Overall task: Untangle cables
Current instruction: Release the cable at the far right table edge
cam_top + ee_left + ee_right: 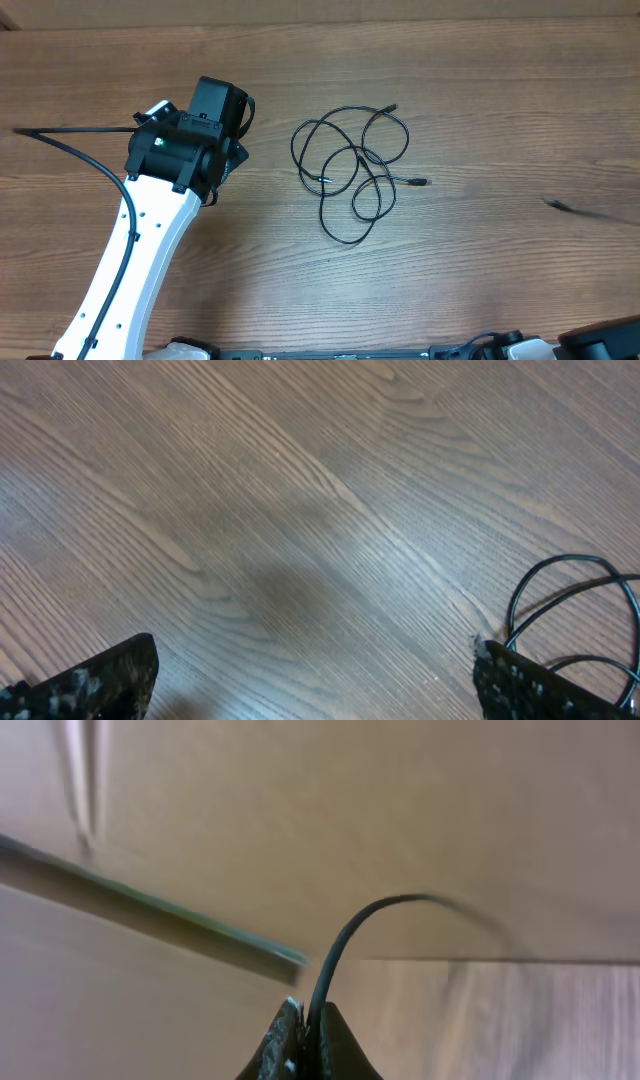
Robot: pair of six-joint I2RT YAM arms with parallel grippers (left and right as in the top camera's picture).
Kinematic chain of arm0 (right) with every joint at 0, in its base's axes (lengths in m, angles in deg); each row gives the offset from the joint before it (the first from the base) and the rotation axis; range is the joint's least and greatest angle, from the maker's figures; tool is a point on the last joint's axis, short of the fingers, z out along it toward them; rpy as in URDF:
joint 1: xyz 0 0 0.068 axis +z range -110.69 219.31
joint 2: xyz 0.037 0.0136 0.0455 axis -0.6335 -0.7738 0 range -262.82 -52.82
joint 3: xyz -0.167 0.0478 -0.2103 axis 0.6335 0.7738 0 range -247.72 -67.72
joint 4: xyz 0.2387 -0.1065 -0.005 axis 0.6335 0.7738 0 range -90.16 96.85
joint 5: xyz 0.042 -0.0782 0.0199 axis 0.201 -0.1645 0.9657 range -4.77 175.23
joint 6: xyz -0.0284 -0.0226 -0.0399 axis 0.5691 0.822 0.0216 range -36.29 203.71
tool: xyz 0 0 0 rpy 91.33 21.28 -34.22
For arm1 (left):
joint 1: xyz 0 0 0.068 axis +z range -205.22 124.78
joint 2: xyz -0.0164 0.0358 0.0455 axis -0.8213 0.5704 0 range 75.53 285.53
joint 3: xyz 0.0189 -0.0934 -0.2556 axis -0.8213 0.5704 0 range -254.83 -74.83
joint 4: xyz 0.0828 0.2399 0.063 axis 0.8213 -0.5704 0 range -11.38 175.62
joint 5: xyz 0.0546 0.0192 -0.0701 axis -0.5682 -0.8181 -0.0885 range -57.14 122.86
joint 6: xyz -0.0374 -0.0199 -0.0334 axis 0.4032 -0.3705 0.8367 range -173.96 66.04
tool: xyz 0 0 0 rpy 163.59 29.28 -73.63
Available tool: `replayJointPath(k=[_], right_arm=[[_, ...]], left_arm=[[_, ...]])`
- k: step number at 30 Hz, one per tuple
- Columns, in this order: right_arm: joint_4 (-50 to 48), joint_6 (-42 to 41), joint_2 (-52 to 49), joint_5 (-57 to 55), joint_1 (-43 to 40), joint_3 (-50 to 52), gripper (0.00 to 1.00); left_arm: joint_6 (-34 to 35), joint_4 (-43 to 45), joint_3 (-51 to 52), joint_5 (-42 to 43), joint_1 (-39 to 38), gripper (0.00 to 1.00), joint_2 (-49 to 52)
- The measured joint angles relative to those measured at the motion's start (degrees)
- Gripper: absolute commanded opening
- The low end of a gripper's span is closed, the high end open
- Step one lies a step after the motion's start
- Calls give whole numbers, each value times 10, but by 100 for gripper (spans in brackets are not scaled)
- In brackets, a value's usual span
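Overhead: the cables (352, 170) lie in 1 loose tangle of thin black loops about the middle of the table (480, 290), a little nearer its far edge than its near edge. 1 small plug (392, 107) points toward the far edge, and another plug (420, 182) sticks out on the right side of the tangle. The left arm (150, 240) reaches in from the near left corner, and its black wrist end stands to the left of the tangle, apart from it. Toward the right edge of the table a thin dark streak (578, 207) shows, too blurred to name. Only part of the right arm's base (600, 340) shows, at the near right corner.

Left wrist: the left gripper (310, 680) is spread wide, with 1 finger (90, 680) at the lower left corner of the view and the other at the lower right. Only bare wood lies between them, and nothing is held. Loops of the cables curve in at the right side, just beside the right finger; I cannot tell whether they touch it.

Right wrist: the view is blurred. The right gripper (305, 1045) has its 2 fingers pressed together, and a black cord (345, 945) comes up from between the tips and arcs off to the right.
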Motion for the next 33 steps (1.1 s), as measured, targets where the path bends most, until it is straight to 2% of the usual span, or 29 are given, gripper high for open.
replayJointPath(k=[4, 8, 10, 12, 13, 14, 16, 17, 18, 21, 33], right_arm=[[-1, -22, 0, 40, -21, 0, 4], [40, -11, 0, 52, -15, 0, 4], [76, 3, 0, 44, -5, 0, 9], [108, 15, 0, 31, 4, 0, 21], [129, 17, 0, 20, 11, 0, 34], [145, 24, 0, 9, 16, 0, 41], [166, 36, 0, -6, 26, 0, 49], [171, 37, 0, -12, 29, 0, 59], [181, 44, 0, -17, 35, 0, 79], [194, 61, 0, -29, 49, 0, 98], [249, 120, 0, -39, 178, 3, 100]], left_arm=[[0, 0, 0, 0, 0, 100, 0], [0, 0, 0, 0, 0, 100, 0], [0, 0, 0, 0, 0, 100, 0], [0, 0, 0, 0, 0, 100, 0], [0, 0, 0, 0, 0, 100, 0], [0, 0, 0, 0, 0, 100, 0], [0, 0, 0, 0, 0, 100, 0], [0, 0, 0, 0, 0, 100, 0], [0, 0, 0, 0, 0, 100, 0], [0, 0, 0, 0, 0, 100, 0], [0, 0, 0, 0, 0, 100, 0]])
